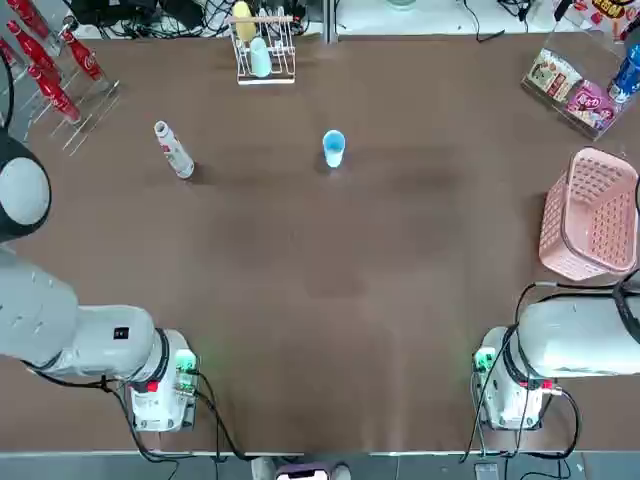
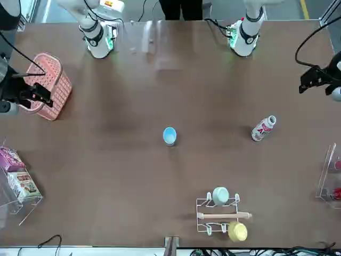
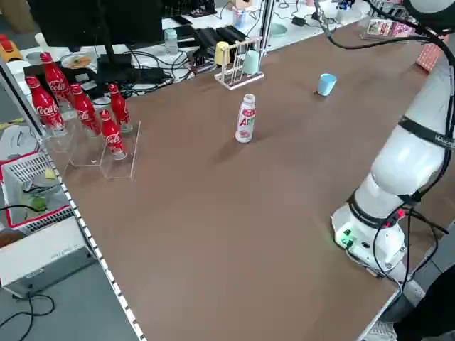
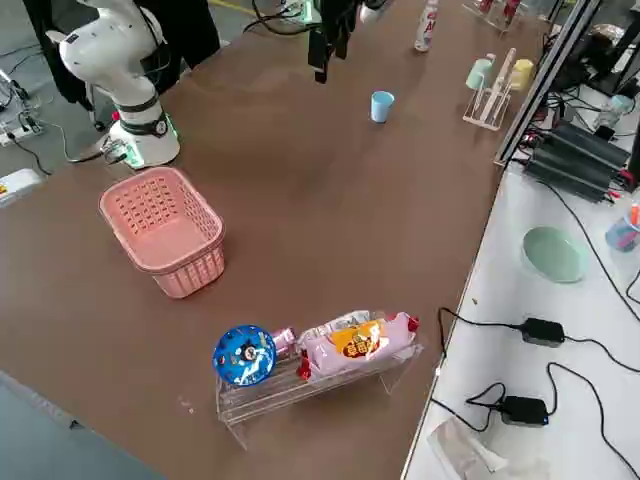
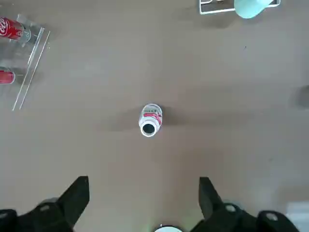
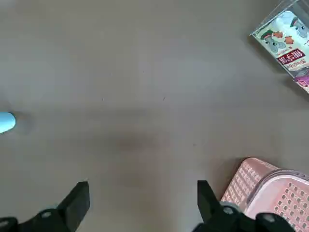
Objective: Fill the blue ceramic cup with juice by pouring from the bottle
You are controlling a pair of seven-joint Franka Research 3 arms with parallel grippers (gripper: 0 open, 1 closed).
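The blue ceramic cup (image 1: 334, 148) stands upright near the middle of the far half of the table. The bottle (image 1: 173, 150), white and slim with reddish label marks, stands upright to the cup's left (image 3: 245, 119). My left gripper (image 5: 143, 193) hangs open well above the table, with the bottle (image 5: 149, 119) below and ahead of its fingers; it shows at the table's left edge (image 2: 311, 80). My right gripper (image 6: 142, 200) is open and empty, high beside the pink basket (image 2: 40, 96). The cup (image 6: 6, 122) sits far off at the edge of its wrist view.
A wire rack (image 1: 262, 50) with a pale green and a yellow cup stands at the far edge. Red cola bottles (image 1: 50, 70) in clear holders fill the far left corner. A pink basket (image 1: 590, 215) sits at the right edge, with snack packets (image 1: 575, 90) and a blue bottle (image 1: 628, 70) behind it.
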